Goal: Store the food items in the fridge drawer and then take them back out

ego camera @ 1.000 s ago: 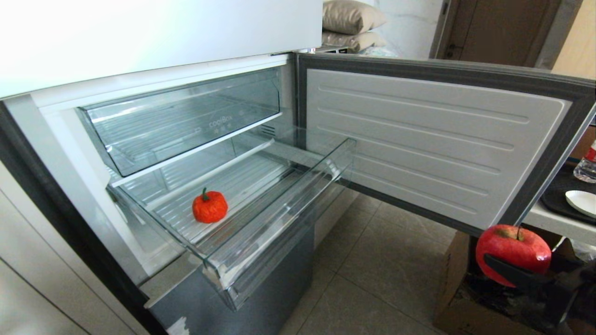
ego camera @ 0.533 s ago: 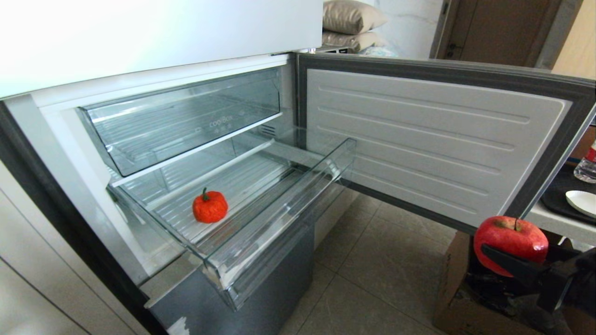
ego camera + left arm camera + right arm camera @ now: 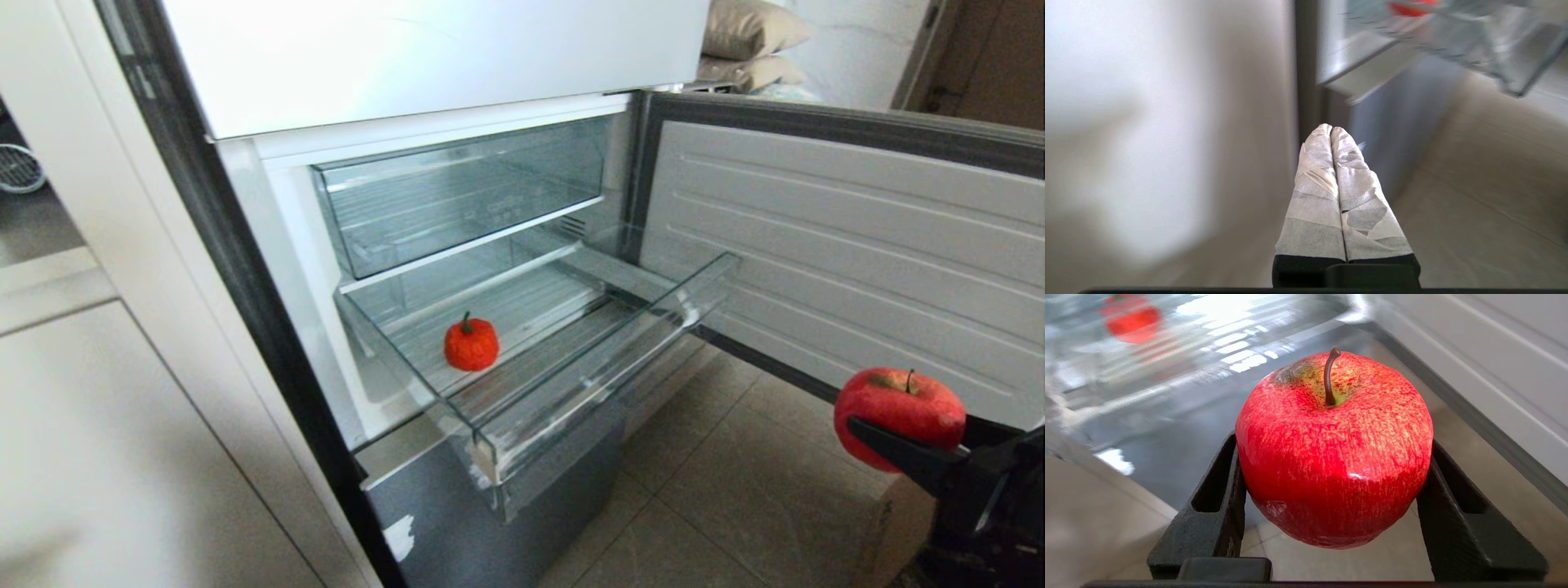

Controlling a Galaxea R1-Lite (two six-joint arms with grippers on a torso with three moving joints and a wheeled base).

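Inside fridge drawer [image 3: 522, 425]: orange fruit [image 3: 471, 344]; right gripper [image 3: 906, 445] holds apple [image 3: 898, 412].

fridge door [image 3: 857, 245] cropped right – drawer [image 3: 1474, 36] blurred

Glossy red apple [image 3: 1334, 449], clear plastic fridge drawer [image 3: 571, 384], matt black pincer [image 3: 1333, 498], smooth tiled floor [image 3: 735, 482].
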